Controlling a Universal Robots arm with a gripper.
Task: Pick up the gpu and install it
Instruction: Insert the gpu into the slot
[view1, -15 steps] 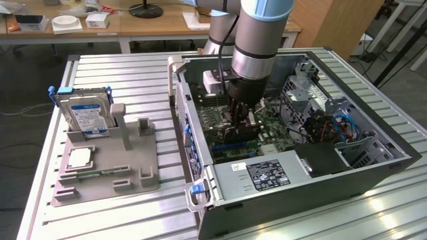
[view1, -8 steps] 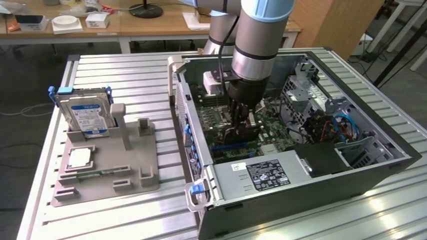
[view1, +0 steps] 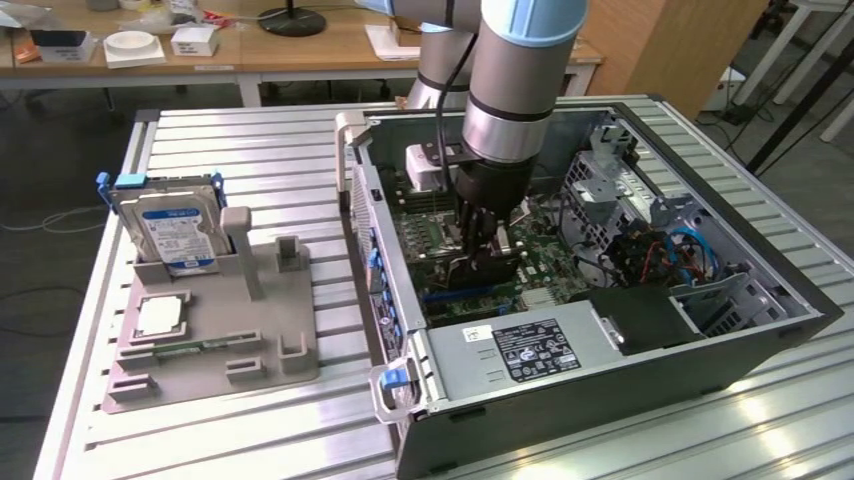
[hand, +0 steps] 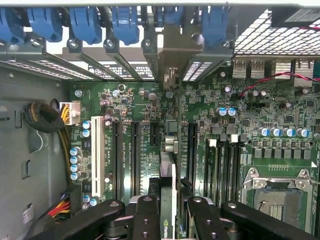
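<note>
A ribbed silver aluminium desk (view1: 220, 150) stands on a dark grey floor (view1: 54, 160); behind it, light wooden tables (view1: 307, 55) carry small white boxes (view1: 194, 40) under even light.

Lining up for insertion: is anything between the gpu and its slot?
Nothing visible. The gripper holds the gpu edge-on over the motherboard and its slots; the slot directly beneath is hidden by the gpu itself.

The exterior view looks down at a slant from high and some way off onto the open computer case (view1: 601, 400) filling the frame's centre and right, while the wrist view peers close past the gripper (hand: 170, 202) straight onto the motherboard (hand: 210, 105), which both views share.
</note>
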